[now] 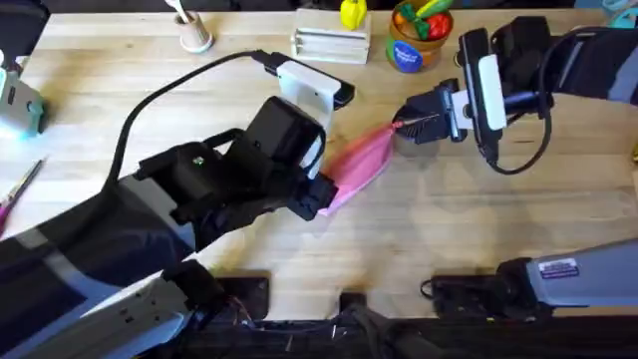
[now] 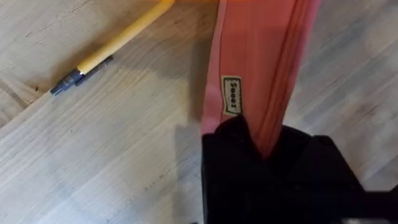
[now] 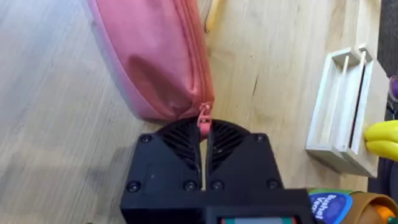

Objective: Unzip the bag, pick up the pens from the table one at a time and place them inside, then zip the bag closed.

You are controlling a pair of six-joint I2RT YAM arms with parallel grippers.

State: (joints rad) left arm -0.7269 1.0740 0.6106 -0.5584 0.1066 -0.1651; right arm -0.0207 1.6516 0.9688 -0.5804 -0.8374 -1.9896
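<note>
Presently I found the soft pink fabric pouch held just above the light-wood plank worktop, near its middle, stretched between my two arms. My right claw had its black fingers pressed together on the small pink zipper pull at the pouch's tapered end. My left claw was closed on the fabric of the opposite end, just below a small sewn label, serving as the anchor. The zipper seam looked shut along the stretch visible from the right wrist camera, so I judged the unzipping step to be only starting.

One slim yellow-orange-barrelled pen with a dark tip lay on the worktop just beside the pouch, apart from it.

Risks noted, as judgement only:
- The pull tab was thin and held by the very fingertips; a draw not aligned with the seam could let it slip out.
- If the left claw's hold on the fabric gave way, the whole pouch would slide with the right arm and the zipper would not open.
- Dragging the pouch could nudge the nearby pen and change its position for later pickup.
</note>
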